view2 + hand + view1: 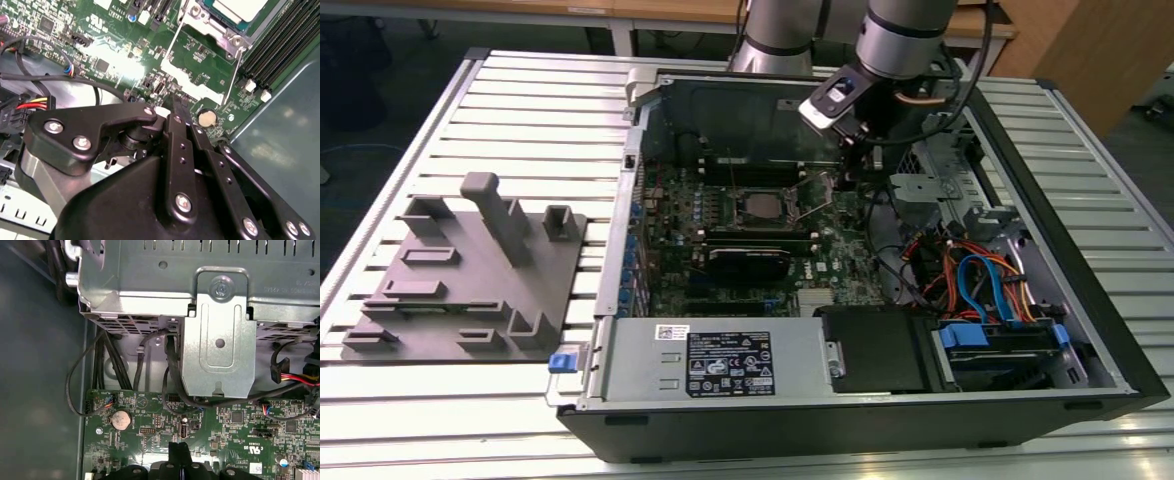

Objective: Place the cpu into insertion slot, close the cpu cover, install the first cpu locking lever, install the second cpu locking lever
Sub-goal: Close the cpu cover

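The cpu (758, 206) lies in the insertion slot (782, 192) on the green motherboard inside the open computer case; in the second wrist view its silvery top (240, 9) sits within the socket's metal rim (227, 39). The cpu cover (194, 90) is swung open, and the board shows through its window. A thin wire locking lever (234, 70) runs along the cover. My gripper (850, 172) hangs at the socket's side toward the exterior view's right. Its black fingertips (176, 106) are pressed together just beside the cover's free edge. In the first wrist view the gripper (179, 452) is over the board.
A grey fixture plate (467, 270) lies at the exterior view's left. The power supply (707, 365), drive cage (881, 350) and coloured cables (974, 280) crowd the case. Memory slots (280, 45), a coin battery (120, 420) and a metal bracket (220, 340) stand near the gripper.
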You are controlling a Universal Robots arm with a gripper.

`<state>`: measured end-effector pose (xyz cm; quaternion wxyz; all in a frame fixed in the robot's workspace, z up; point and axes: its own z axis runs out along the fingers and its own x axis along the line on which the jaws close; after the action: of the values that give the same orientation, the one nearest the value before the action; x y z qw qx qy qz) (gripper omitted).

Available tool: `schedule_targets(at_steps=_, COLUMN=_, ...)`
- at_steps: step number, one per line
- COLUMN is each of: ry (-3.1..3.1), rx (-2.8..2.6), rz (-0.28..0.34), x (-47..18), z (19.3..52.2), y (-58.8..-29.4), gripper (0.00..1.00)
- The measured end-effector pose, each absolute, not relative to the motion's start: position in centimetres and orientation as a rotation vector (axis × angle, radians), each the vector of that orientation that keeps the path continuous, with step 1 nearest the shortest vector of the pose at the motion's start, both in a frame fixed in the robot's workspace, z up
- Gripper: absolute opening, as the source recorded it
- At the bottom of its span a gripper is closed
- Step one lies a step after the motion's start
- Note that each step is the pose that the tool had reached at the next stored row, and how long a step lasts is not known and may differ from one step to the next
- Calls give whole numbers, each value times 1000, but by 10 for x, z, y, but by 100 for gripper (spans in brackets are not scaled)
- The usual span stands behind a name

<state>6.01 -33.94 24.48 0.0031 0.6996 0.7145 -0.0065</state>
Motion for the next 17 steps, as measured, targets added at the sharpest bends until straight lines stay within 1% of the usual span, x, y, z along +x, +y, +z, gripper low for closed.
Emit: schedule_targets(at_steps=17, ry=2246, rx=2199, rz=-8, x=53, z=242, y=-339, gripper=10)
